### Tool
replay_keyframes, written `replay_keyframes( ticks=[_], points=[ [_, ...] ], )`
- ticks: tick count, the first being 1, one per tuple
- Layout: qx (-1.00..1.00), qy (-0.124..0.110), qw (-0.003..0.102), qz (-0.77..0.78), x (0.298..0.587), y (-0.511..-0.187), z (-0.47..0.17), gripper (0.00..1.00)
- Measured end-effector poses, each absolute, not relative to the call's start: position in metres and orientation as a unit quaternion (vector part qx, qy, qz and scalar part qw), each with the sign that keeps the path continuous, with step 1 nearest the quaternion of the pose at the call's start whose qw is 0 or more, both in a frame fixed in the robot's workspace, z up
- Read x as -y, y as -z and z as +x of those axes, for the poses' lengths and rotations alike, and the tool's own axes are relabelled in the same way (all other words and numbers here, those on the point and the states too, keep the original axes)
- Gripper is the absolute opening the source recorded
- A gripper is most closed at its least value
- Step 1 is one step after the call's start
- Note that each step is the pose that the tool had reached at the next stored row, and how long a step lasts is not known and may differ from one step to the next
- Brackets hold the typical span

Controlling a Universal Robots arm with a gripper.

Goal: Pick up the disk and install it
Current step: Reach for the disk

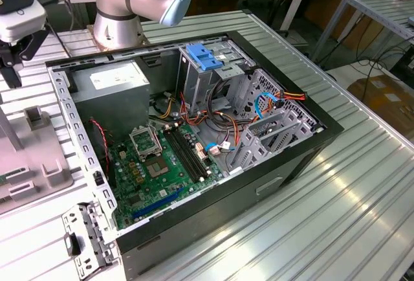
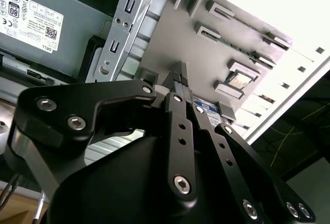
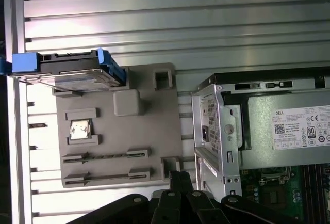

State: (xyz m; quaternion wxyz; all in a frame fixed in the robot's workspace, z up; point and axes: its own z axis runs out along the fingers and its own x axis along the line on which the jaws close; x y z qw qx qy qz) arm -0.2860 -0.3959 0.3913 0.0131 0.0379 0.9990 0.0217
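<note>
The disk [image 3: 69,74] is a silver-grey drive in a blue carrier frame. It stands on edge at one end of a grey slotted fixture plate [image 3: 149,126] that lies beside the open computer case [image 3: 216,131]. My gripper [image 3: 180,178] hovers over the other end of that plate, apart from the disk, with its black fingers shut and nothing between them. In the second wrist view the fingertips [image 2: 178,79] are pressed together, and a sliver of the disk's blue and white label [image 2: 207,108] shows behind them. In the exterior view my gripper [image 1: 11,74] hangs at the far left above the plate [image 1: 32,158].
The open case [image 1: 194,138] holds a motherboard [image 1: 155,164], a grey power supply [image 1: 110,90] and a metal drive cage [image 1: 213,83] topped by a blue bracket [image 1: 204,56]. Cables cross near the cage. A detached metal panel [image 1: 87,239] lies by the case's corner on the ribbed aluminium table [image 1: 336,216].
</note>
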Motion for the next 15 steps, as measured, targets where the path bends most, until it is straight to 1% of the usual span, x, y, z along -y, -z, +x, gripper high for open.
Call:
replay_keyframes(
  ticks=[15],
  points=[
    [-0.999,-0.022,0.013,0.038,0.389,-0.388,-0.315,0.11]
  ],
)
